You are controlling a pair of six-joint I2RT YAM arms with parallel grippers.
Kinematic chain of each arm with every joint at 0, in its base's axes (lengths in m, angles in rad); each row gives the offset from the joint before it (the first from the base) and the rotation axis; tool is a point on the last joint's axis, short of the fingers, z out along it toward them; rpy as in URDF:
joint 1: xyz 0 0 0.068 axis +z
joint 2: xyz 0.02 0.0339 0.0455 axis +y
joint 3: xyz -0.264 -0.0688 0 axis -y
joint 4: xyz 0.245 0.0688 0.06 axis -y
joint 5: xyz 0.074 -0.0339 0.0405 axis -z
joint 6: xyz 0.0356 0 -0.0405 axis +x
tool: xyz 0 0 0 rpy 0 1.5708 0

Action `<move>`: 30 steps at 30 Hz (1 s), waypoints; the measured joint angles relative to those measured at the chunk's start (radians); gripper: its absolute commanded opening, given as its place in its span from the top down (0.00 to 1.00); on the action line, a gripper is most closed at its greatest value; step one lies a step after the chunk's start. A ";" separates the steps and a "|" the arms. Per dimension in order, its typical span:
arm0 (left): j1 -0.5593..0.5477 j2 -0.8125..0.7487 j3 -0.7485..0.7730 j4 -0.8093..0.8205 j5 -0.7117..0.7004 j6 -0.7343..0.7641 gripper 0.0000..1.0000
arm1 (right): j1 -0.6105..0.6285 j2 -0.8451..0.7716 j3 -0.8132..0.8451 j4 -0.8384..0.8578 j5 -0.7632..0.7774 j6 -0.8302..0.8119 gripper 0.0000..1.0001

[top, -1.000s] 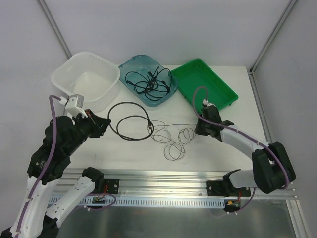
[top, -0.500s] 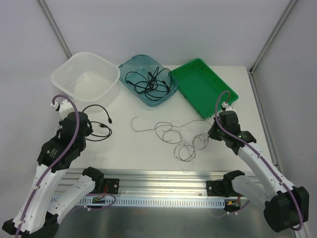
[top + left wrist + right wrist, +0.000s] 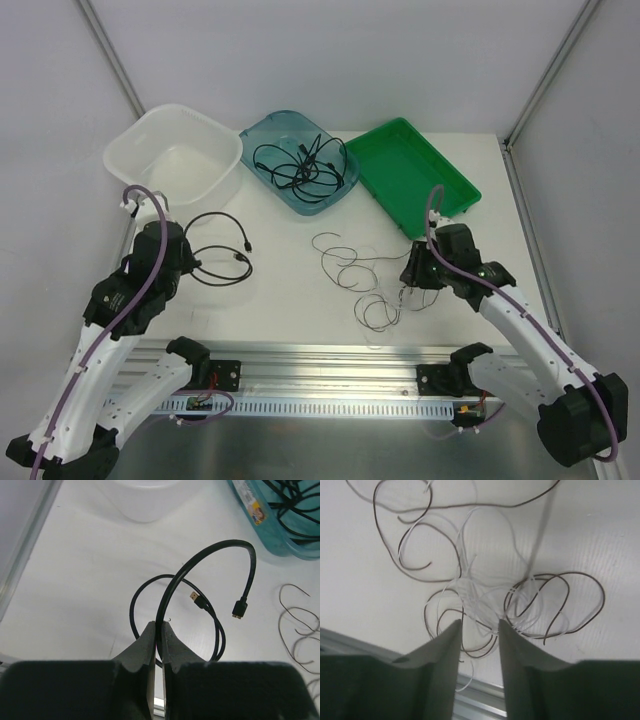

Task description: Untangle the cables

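Snagging is the main hazard at the thin brown wire [image 3: 383,300], whose loose loops lie overlapped on the bench [image 3: 280,300], lower right of centre in the overhead view. A lift through the pile would likely drag several loops together and tighten them. Left fingers [image 3: 151,630] are pressed together, pinching the black cable [image 3: 172,577] at centre left. Right fingers [image 3: 455,630] stand partly spread over the wire loops, gripping nothing. Further cables [image 3: 300,165] rest in the teal tray [image 3: 255,130], upper centre.
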 measured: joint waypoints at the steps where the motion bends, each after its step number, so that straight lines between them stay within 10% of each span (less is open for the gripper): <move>1: 0.000 0.002 0.000 0.010 0.026 0.002 1.00 | 0.023 0.009 0.003 -0.003 -0.014 -0.010 0.38; 7: 0.000 0.063 0.029 0.087 0.173 0.005 1.00 | 0.123 0.023 0.043 -0.038 -0.034 -0.060 0.02; 19: 0.000 0.360 0.322 0.256 0.374 0.024 1.00 | 0.211 -0.127 0.098 -0.084 -0.019 -0.106 0.03; 30: 0.000 0.350 0.206 0.307 0.621 -0.032 1.00 | 0.270 -0.044 0.154 0.137 -0.160 -0.066 0.07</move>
